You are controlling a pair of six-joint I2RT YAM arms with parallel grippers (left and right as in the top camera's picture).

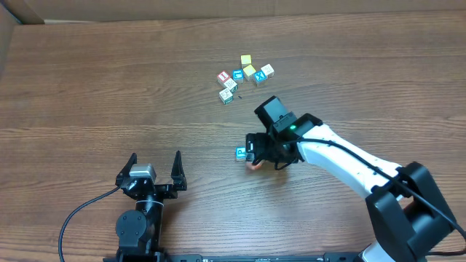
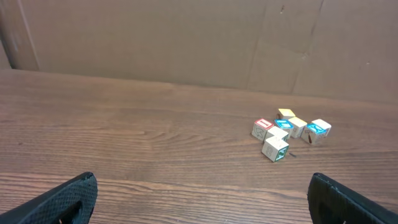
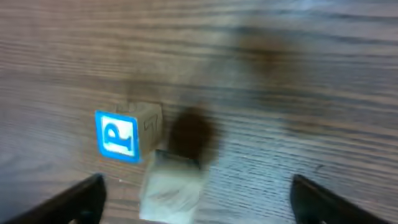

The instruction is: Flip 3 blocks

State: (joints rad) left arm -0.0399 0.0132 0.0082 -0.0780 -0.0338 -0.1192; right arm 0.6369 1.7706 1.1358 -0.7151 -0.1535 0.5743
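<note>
Right end effector (image 3: 196,190) is hovering, spread wide apart, over the pale block;
P block is sitting just beside it, also inside the gap; centring on one alone is looking wise.

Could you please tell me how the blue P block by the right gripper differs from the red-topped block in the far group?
The blue P block lies close in front of the open right gripper; the red-topped block sits at the left side of a tight cluster of blocks farther up the table. The P block shows blue printing, the other red. Both are small pale-wood cubes resting on the table.
</note>
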